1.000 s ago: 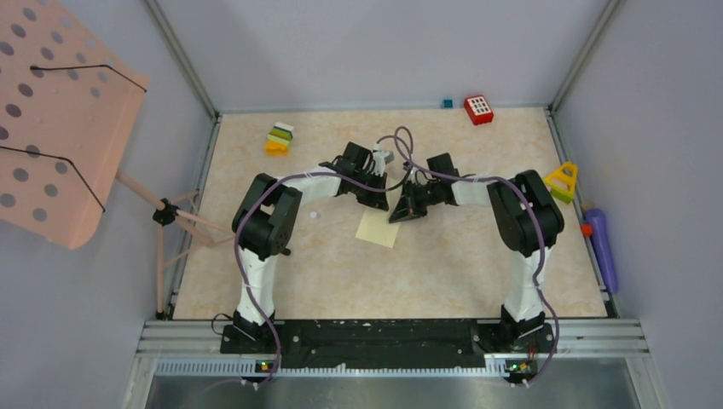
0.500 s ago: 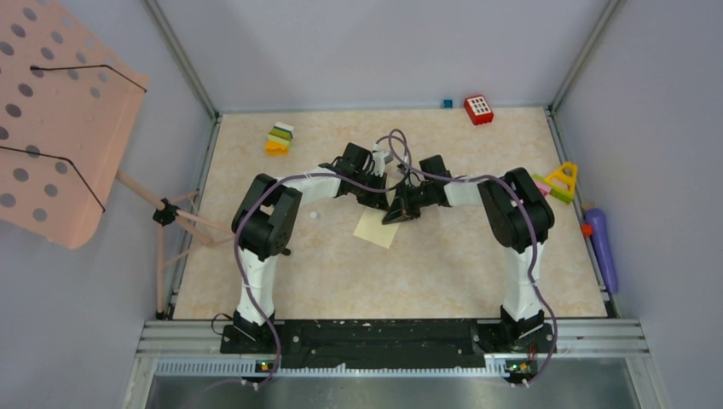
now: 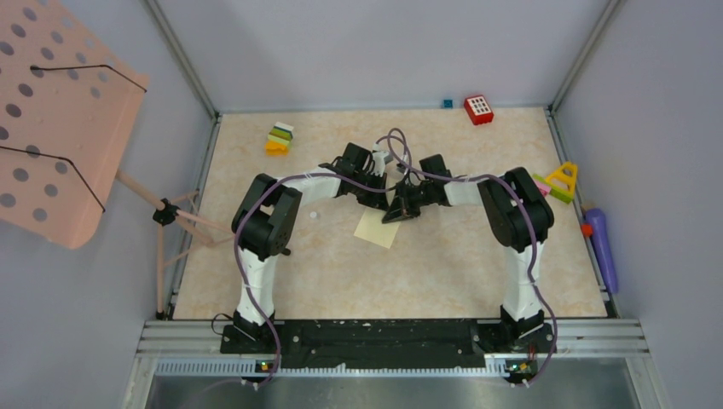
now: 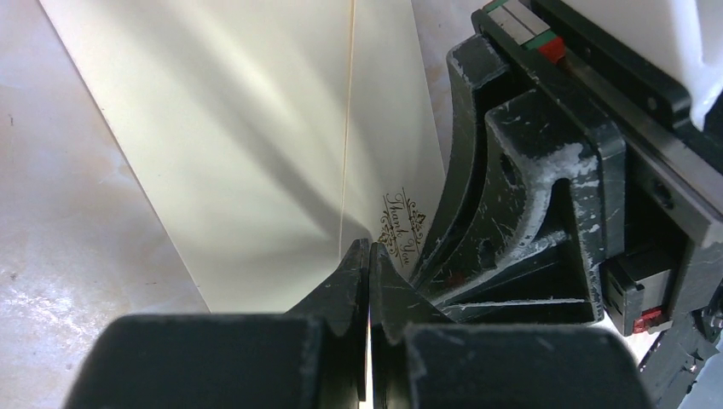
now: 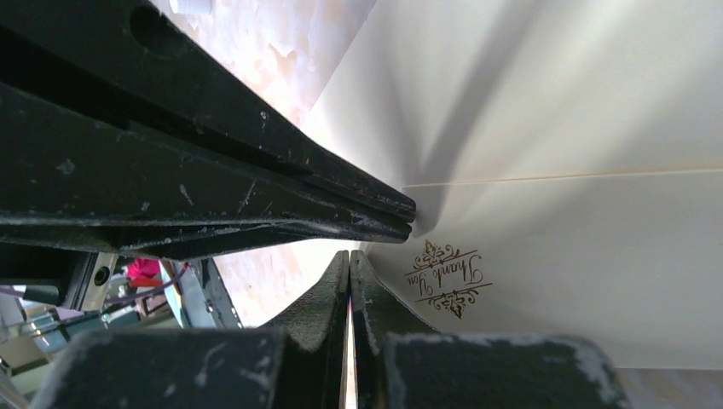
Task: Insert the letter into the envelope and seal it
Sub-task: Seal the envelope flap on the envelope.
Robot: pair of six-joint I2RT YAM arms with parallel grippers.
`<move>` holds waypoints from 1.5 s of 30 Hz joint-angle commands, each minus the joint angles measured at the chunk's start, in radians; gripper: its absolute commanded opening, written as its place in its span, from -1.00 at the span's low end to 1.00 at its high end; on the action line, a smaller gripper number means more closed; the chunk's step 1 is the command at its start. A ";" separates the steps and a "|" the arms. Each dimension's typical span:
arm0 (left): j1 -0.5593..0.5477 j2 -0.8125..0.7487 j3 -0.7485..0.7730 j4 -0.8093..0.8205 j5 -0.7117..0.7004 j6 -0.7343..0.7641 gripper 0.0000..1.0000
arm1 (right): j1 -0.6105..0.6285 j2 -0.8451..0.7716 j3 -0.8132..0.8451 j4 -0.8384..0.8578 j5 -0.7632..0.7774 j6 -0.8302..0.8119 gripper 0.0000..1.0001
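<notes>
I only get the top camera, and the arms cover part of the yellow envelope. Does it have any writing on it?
Observer: Yes. The left wrist view shows gold "Thank You" lettering printed on the envelope.
Kid: Is the left one open?
Observer: No. The left gripper is shut, with its tips right at the envelope's edge.
Kid: And the other one?
Observer: The right gripper is shut too, its tips just beside the lettering. I can't tell whether any paper sits between them.
</notes>
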 commanded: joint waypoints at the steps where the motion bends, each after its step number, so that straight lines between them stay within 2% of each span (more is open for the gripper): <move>1: -0.006 0.026 -0.042 -0.062 -0.080 0.012 -1.00 | 0.017 0.008 0.000 -0.078 -0.004 -0.081 -1.00; 26: -0.006 0.025 -0.044 -0.065 -0.104 0.019 -1.00 | 0.047 -0.042 -0.033 -0.184 -0.085 -0.182 -1.00; 45: -0.007 0.032 -0.046 -0.062 -0.088 0.023 -1.00 | -0.039 -0.005 0.069 -0.140 0.017 -0.146 -1.00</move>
